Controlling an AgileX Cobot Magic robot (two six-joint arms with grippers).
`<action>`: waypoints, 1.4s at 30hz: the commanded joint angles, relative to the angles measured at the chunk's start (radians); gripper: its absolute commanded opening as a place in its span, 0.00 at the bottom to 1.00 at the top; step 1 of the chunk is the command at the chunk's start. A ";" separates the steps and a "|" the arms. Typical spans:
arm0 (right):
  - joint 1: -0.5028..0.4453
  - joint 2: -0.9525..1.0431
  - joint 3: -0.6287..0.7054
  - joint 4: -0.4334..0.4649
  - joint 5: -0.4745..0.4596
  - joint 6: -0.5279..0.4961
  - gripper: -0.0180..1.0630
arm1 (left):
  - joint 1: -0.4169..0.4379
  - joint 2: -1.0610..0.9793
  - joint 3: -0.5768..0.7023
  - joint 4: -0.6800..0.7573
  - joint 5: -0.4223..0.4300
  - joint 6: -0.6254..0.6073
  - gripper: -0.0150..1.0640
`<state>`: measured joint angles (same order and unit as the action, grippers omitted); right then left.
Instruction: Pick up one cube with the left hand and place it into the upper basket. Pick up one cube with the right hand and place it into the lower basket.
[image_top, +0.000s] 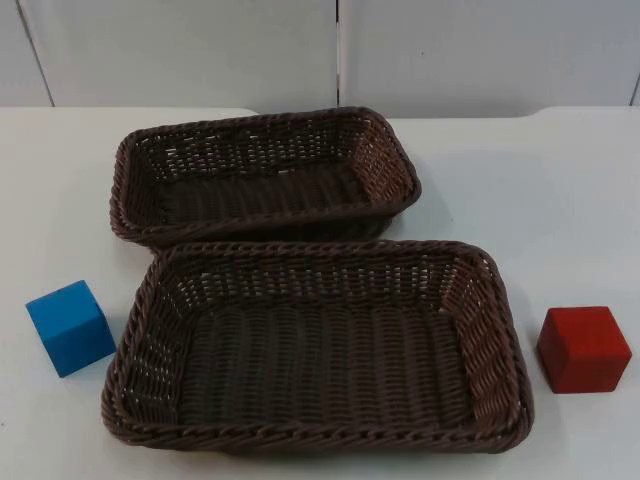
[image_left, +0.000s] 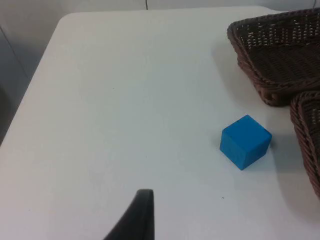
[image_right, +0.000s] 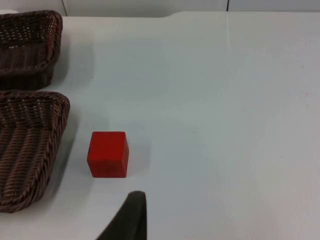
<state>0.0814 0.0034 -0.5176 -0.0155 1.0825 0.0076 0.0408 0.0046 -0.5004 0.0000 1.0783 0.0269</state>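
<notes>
A blue cube (image_top: 70, 327) rests on the white table just left of the lower basket (image_top: 300, 437), a dark brown wicker tray with nothing in it. Behind it stands the upper basket (image_top: 250, 125), of the same weave and also holding nothing. A red cube (image_top: 583, 348) sits to the right of the lower basket. My left gripper (image_left: 144, 202) hovers over bare table, well short of the blue cube (image_left: 245, 142). My right gripper (image_right: 134, 202) hangs high above the table, well clear of the red cube (image_right: 108, 154).
The grey partition wall (image_top: 200, 50) closes off the table behind the upper basket. The table's left edge (image_left: 30, 90) falls away near my left gripper. Open white table surface (image_right: 225, 110) stretches beyond the red cube.
</notes>
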 joint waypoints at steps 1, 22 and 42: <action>-0.005 -0.003 0.002 -0.003 -0.005 0.003 0.99 | -0.006 -0.005 0.005 -0.013 -0.005 -0.004 0.99; -0.005 -0.003 0.002 -0.003 -0.005 0.003 0.99 | -0.006 0.118 -0.096 -0.113 -0.057 0.037 0.99; -0.005 -0.003 0.002 -0.003 -0.005 0.003 0.99 | -0.006 0.367 -0.105 -0.327 -0.302 0.186 0.99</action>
<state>0.0814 0.0034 -0.5176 -0.0155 1.0825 0.0097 0.0408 0.3574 -0.5990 -0.2986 0.8064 0.2031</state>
